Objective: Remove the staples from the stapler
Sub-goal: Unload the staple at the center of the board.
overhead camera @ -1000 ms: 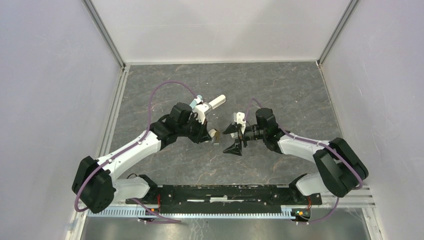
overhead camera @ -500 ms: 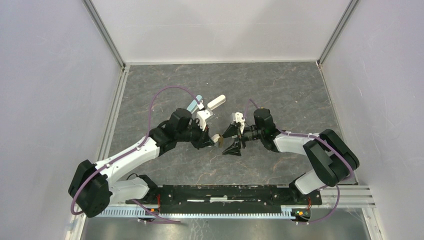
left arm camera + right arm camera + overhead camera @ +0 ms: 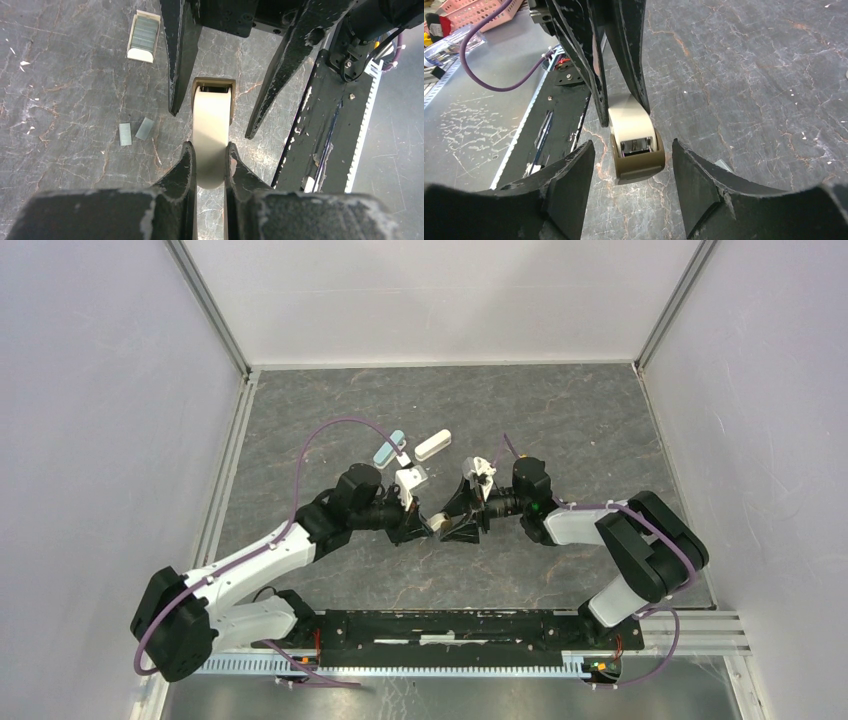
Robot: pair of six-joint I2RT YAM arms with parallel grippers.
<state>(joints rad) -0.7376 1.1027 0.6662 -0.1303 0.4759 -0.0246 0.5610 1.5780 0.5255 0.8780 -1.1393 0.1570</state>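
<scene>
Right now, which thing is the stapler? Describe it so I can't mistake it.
Above the grey table, midway between the two arms, the left claw grips the stapler. It is cream with a tan end, unlike the teal piece and white piece lying beyond.

White/blk arms (image 3: 262,550), purple cables (image 3: 350,420); black fingers (image 3: 569,185), prob. scuffed.

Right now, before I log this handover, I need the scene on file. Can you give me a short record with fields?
stapler: beige, gripped at one end
left pincer: shut on the stapler
right pincer: open, fingers flanking the stapler's free end, gaps both sides
staple strips: two short grey pieces lying on the table
pale box: on the table, staples inside
teal stick, white stick: lying beyond both arms
</scene>
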